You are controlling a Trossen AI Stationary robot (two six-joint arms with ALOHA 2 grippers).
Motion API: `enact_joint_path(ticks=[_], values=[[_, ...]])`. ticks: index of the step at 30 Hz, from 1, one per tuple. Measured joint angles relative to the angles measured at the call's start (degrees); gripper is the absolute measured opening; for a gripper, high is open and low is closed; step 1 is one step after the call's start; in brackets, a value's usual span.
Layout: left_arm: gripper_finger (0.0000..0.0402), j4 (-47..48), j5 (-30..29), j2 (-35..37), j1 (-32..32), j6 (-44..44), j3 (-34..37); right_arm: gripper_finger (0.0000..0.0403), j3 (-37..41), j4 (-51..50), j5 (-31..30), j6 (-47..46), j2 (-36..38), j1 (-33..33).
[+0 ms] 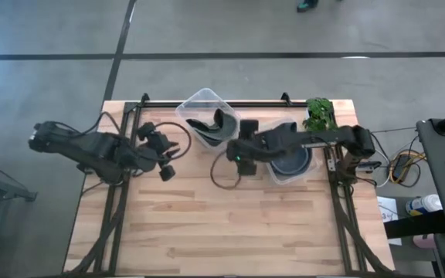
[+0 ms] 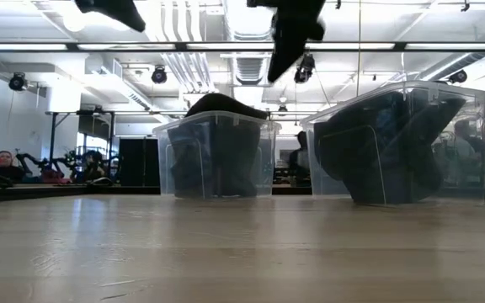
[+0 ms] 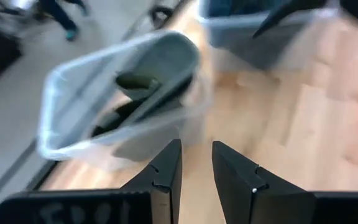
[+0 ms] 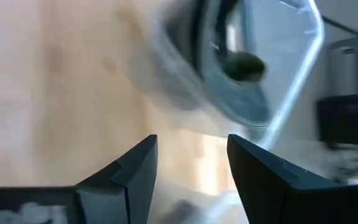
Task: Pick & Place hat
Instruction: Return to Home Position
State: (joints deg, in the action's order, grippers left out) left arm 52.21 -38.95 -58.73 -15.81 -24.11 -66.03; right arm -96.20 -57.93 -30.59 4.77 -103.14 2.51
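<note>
Surface: pale wood surface (image 1: 230, 224), grey floor beyond.
Caps: dark grey caps (image 1: 216, 125) in the left bin (image 1: 194, 104), upper centre; blue cap (image 1: 290, 162) in the right bin (image 1: 284, 181) beside it.
Left jaws: slightly parted, empty, centre left.
Right jaws: parted wider, empty, beside the right bin.
Risk: right arm crosses its bin; a low retreat could clip the rim.

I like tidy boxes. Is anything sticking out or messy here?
Yes. One cap pokes up above the rim of the left bin, not fully tucked in. Everything in the right bin sits inside.
</note>
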Motion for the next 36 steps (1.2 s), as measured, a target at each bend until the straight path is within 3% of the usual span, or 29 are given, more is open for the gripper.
enact_joint_path(ticks=[6, 12, 17, 18, 20, 25, 29, 33, 36], values=[[0.0083, -1.65, 10.47, 1.96, -0.02, 3.51, 0.03, 0.0182, 1.65, -0.57, 9.61, -12.31, 4.76, 5.66], [0.0083, -9.64, 10.96, 16.10, 0.07, -1.67, 10.24, 0.0182, 18.23, 4.76, 9.45, -27.13, 19.60, 10.12], [0.0083, -10.74, 1.47, 27.14, 0.10, -13.59, 17.89, 0.0185, 27.56, 3.47, 10.54, -35.92, 33.74, 12.29], [0.0083, -10.49, 3.16, 29.20, -0.02, -20.94, 18.72, 0.0185, 28.37, 3.22, 11.14, -40.74, 36.74, 12.40], [0.0083, -14.19, 5.41, 32.69, -0.30, -19.27, 21.40, 0.0184, 30.50, 5.52, 10.69, -49.67, 42.37, 13.30], [0.0083, -37.85, 18.70, 40.66, -0.01, 1.84, 30.91, 0.0183, 43.21, 32.39, 9.20, -32.51, 55.51, 18.50], [0.0083, -49.13, 29.88, 48.16, -0.02, 5.01, 41.04, 0.0185, 60.02, 56.28, 8.78, -25.40, 67.23, 17.95], [0.0083, -55.84, 30.97, 54.83, 0.00, 4.91, 48.39, 0.0182, 74.76, 76.09, 14.26, -21.59, 76.76, 17.83], [0.0083, -57.73, 31.42, 58.63, -0.02, 6.65, 50.28, 0.0184, 81.26, 83.57, 15.43, -19.81, 83.11, 17.61]])
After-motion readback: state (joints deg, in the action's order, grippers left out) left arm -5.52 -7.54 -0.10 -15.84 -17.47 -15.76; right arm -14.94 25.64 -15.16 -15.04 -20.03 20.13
